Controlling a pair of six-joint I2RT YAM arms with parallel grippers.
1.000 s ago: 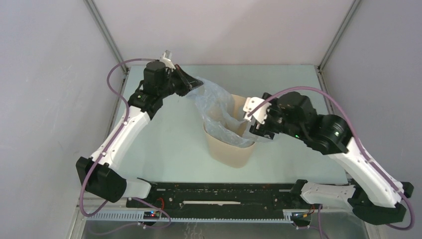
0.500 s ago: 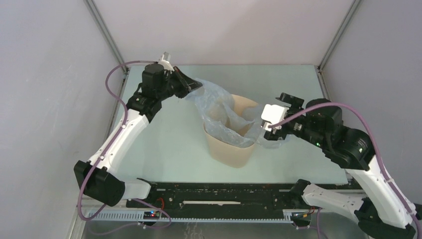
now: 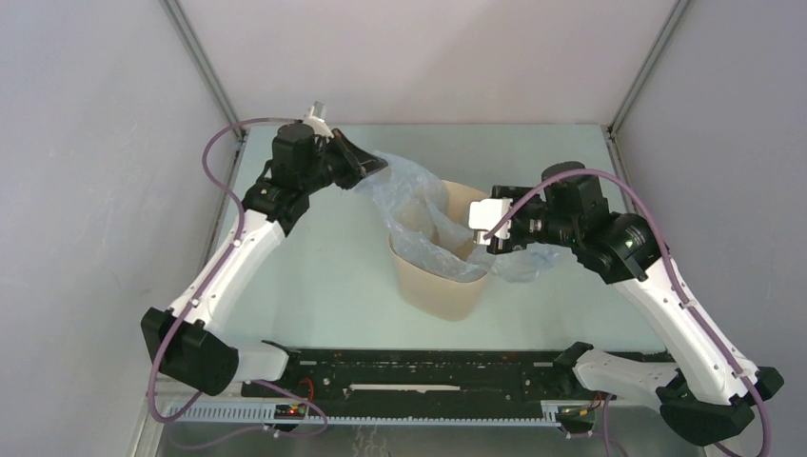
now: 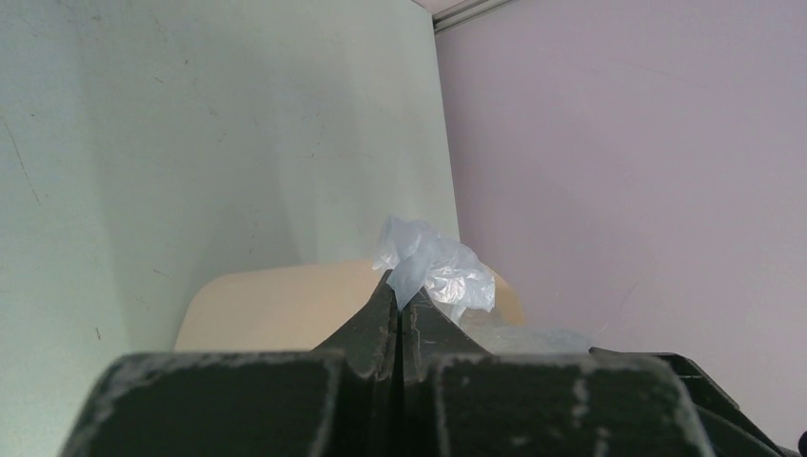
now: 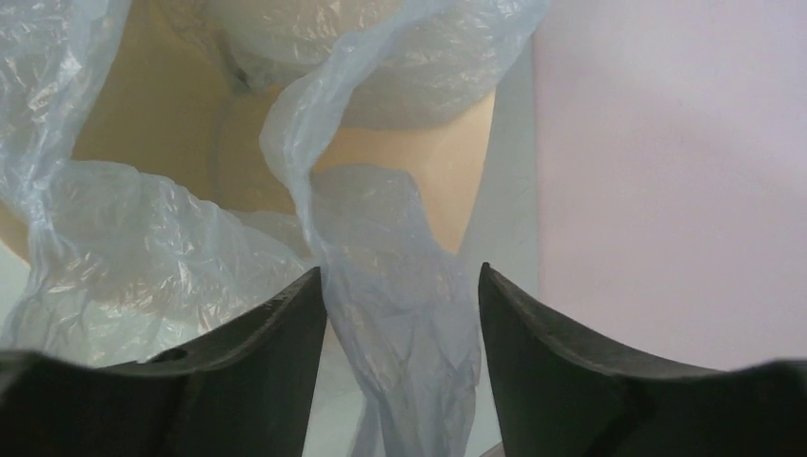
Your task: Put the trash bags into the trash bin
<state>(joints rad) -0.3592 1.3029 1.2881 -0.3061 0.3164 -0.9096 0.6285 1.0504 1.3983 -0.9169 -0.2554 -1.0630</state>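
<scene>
Now the left hand [image 3: 373,168] is clamped shut on a bunched corner of the bag [image 3: 419,200], held up behind and left of the bin [image 3: 440,290]. That arm has barely changed from half a second ago.

The right hand [image 3: 483,235] is back at the bin's right rim; half a second ago it was further right, clear of the rim. Its jaws stand well apart. A twisted strand of film hangs between the fingers, not pinched.

The bag stretches from the left hand across the bin mouth. Part droops inside and the near edge drapes over the front rim. A fold spills onto the desk [image 3: 324,276] right of the bin, larger than before.
</scene>
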